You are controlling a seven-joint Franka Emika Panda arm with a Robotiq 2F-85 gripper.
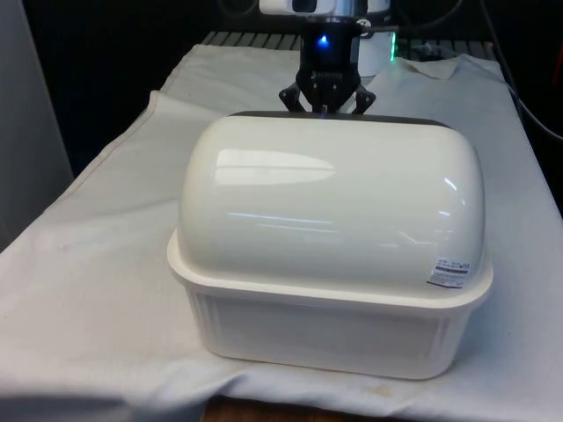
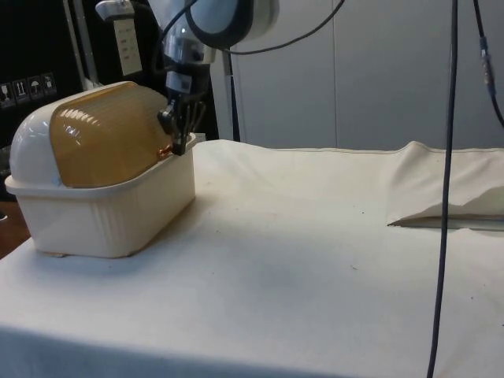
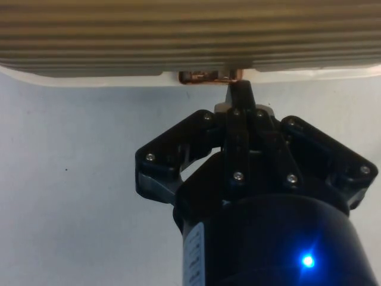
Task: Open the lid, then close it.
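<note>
One bread box, one gripper at its lid handle.

A single cream bread box [image 1: 330, 290] sits on the white cloth [image 1: 97, 290], its back toward the front view. Its one roll-top lid [image 2: 106, 134], tan and ribbed, is down and closed. The black gripper [image 3: 240, 95] hangs at the lid's lower edge, its two fingers [image 3: 240, 94] pressed together with no gap, their tips right at one small copper-coloured handle [image 3: 205, 77]. Whether they pinch it I can't tell.
</note>
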